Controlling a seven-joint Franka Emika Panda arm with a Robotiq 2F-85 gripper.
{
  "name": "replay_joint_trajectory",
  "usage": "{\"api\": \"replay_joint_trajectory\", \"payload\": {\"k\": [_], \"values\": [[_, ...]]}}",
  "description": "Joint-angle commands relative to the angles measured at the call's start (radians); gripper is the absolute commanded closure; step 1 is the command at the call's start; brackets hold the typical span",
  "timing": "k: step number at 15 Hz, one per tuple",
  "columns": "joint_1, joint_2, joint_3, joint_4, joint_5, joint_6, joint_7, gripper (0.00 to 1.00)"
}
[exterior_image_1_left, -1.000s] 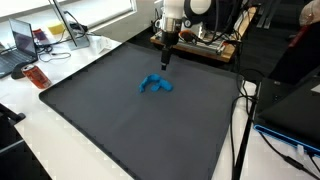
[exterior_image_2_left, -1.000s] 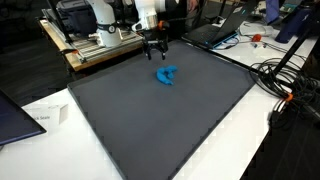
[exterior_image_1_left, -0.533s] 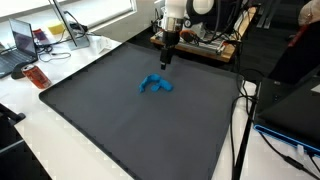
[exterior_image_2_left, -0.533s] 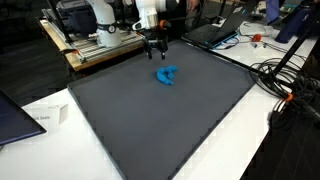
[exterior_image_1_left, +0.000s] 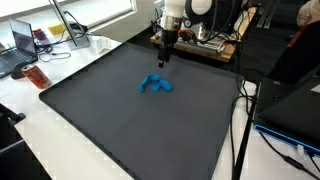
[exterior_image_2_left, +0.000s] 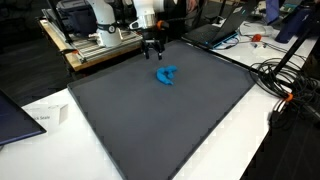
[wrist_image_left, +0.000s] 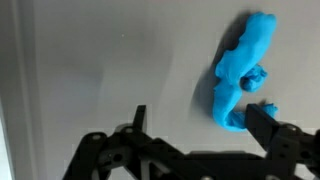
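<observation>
Blue crumpled cloth-like lump (exterior_image_1_left: 155, 85) lies loose on the dark grey rubbery mat (exterior_image_1_left: 90, 120), a little past its middle toward the far edge, resting there because nothing holds or touches it. Just right of it and further back, the black robot gripper (exterior_image_1_left: 166, 62) hangs pointing down at a tilt, its 2 fingers spread wide and empty. From the wrist camera the lump sits ahead of the fingers, apart from them, toward the right.

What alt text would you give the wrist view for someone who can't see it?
A bright blue crumpled object lies on a dark grey mat, at the upper right of the picture. The open black gripper spans the bottom edge, holding nothing, one fingertip close to the object's lower end.
</observation>
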Motion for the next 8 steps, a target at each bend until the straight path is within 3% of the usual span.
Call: {"api": "replay_joint_trajectory", "payload": {"k": [1, 5, 8], "values": [[0.013, -0.068, -0.012, -0.044, -0.006, -0.018, 0.041, 0.00], [0.035, -0.017, -0.001, -0.021, 0.010, 0.037, 0.085, 0.00], [0.062, 0.019, 0.033, 0.031, 0.148, 0.115, -0.007, 0.00]]}}
